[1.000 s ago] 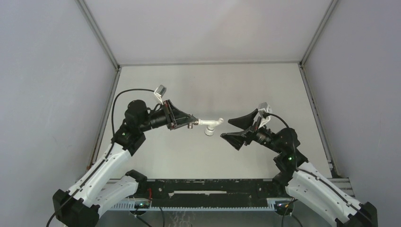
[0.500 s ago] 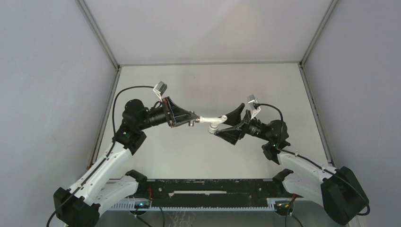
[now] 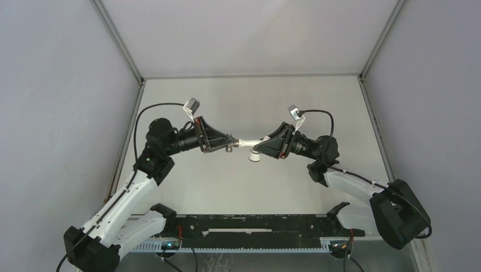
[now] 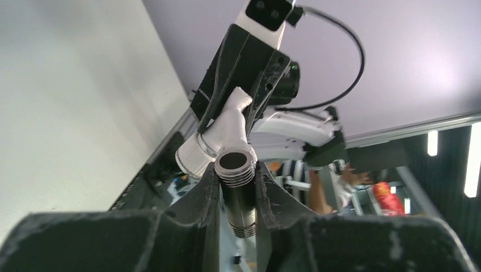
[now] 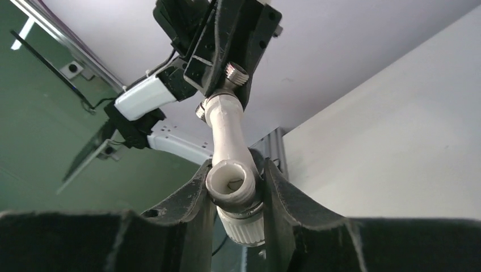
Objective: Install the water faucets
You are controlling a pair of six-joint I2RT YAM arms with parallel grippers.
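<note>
White plastic T-shaped tap piece (image 5: 227, 133) is hanging in mid-air above the desk (image 3: 227, 102), between the two arms, its neck end touching the short grey metal threaded fitting (image 4: 237, 187). My right fingers (image 5: 190, 198) are clamping narrowly round the tap's head. My left fingers (image 4: 198, 198) are pinching the fitting's barrel, nearly closed. I'm reading this as the mating step, but can't tell how deep the joint sits. I'm planning on keeping both axes in line, left steady, right pushing and twisting gently to avoid cross-threading or slipping.

Pale grey table (image 3: 238, 96), plain grey enclosure walls (image 3: 57, 85), aluminium corner posts (image 3: 116, 39), black front rail (image 3: 255, 221)
</note>
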